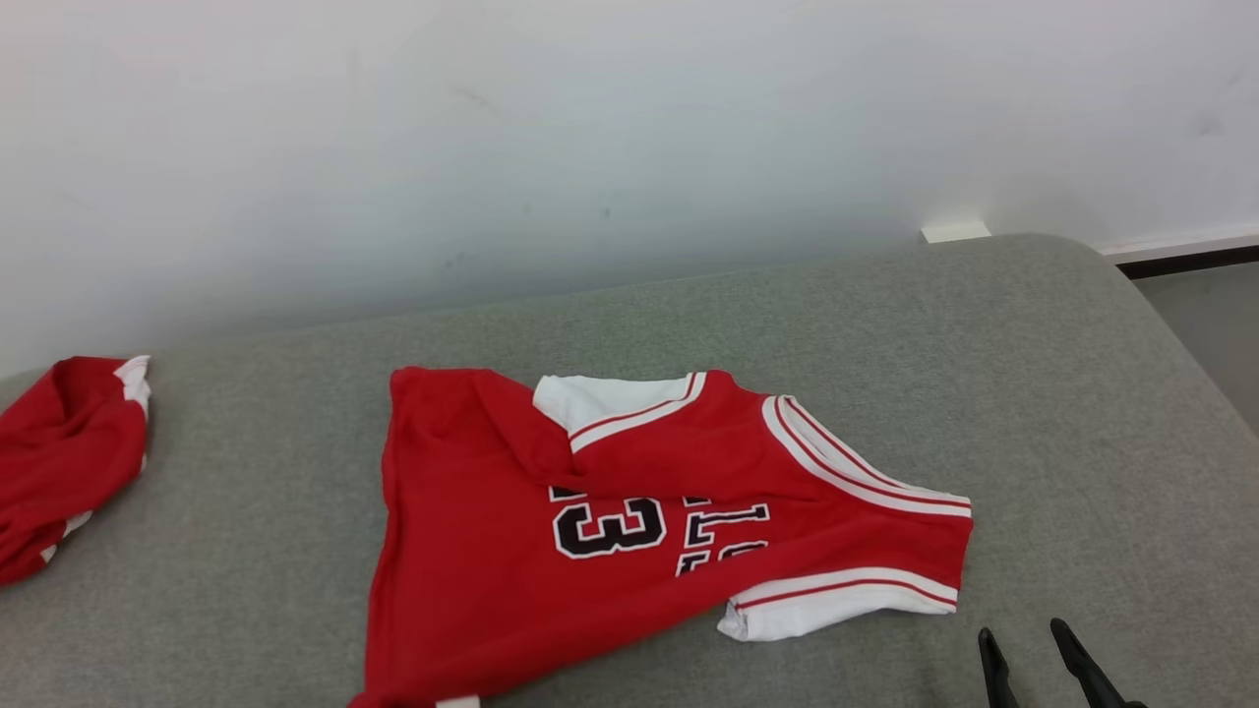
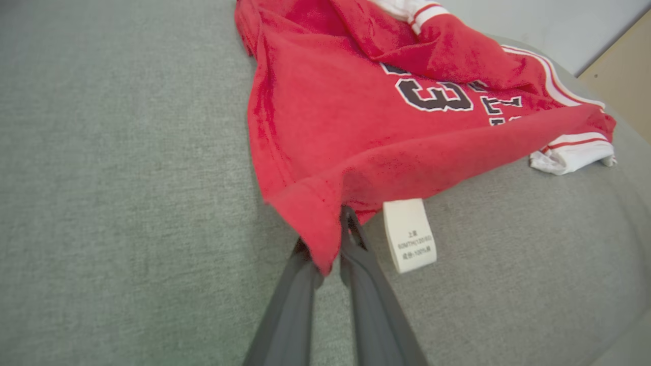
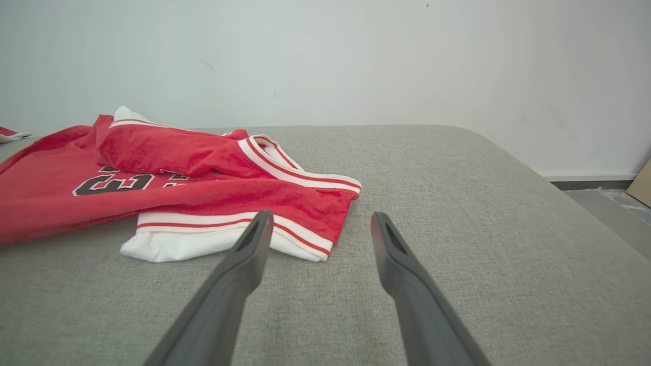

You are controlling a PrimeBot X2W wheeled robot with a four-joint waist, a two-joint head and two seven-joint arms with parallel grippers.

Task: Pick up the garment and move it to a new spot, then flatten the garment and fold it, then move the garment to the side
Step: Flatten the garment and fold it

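Head view: red, white-trimmed jersey [image 1: 511,551] is laid on the grey fabric surface [image 1: 984,344], collar end toward the right, widest left to right. Left wrist view: left gripper [image 2: 329,235] is closed on its hem corner. Right wrist view: right gripper [image 3: 318,218] is held beside the armhole trim, fingers [image 3: 239,274] spread and empty.

The right tool [image 3: 321,217] has two long, matte dark grey fingers [image 3: 229,290], broad low down and tapering to narrow rounded tips, each with a shallow recess near the tip. The left tool [image 2: 325,229] has matching grey, tapering fingers [image 2: 371,295].
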